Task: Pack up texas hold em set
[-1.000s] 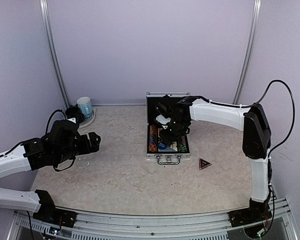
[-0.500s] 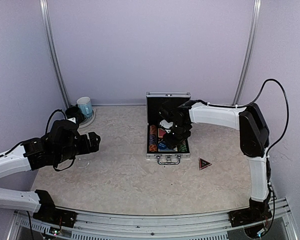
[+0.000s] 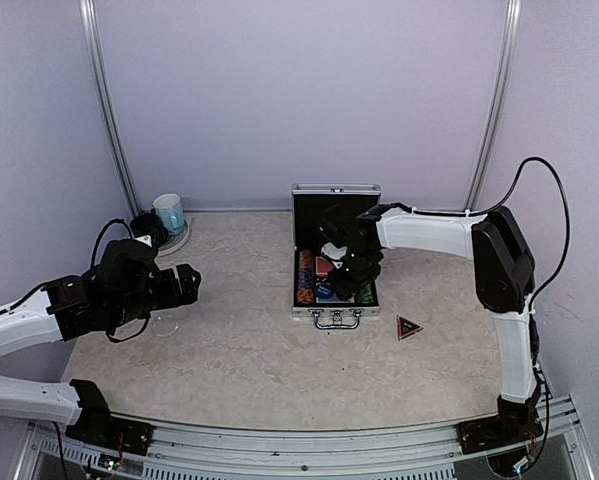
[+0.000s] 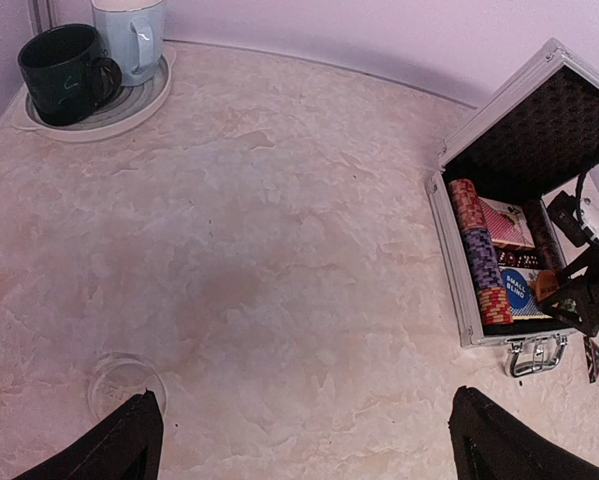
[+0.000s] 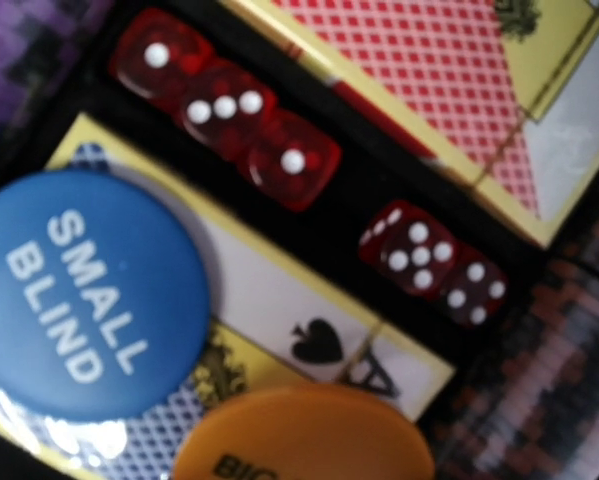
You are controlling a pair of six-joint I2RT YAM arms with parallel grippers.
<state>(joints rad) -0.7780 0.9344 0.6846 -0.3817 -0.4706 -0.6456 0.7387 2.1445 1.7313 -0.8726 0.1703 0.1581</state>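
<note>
Marble tabletop; left tool spread wide, empty; right tool low inside case, spread unclear

Dark mug, blue mug, tray

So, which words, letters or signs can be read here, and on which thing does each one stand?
"SMALL BLIND": on the blue button.
"BIG", rest cut off: on the orange button.
"A" beside a spade sign: on the card box under the buttons.
Print on the dark triangle beside the case: too small to read.
</note>
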